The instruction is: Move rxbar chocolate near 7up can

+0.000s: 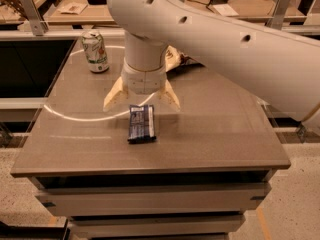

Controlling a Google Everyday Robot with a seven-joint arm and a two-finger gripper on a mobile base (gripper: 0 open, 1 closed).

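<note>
Bench (225, 139) carries one dark blue snack bar (141, 123) lying flat near front centre, one soda can (95, 51) upright at back left, well apart, and claw (142, 102) spread wide, empty, just behind the bar.

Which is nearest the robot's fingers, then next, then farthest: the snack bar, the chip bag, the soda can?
From the gripper, hovering over the table, fingers spread:
1. rxbar chocolate, just below, in front.
2. chip bag, behind the wrist, and 7up can, back corner on the picture's left: too close to call.
</note>
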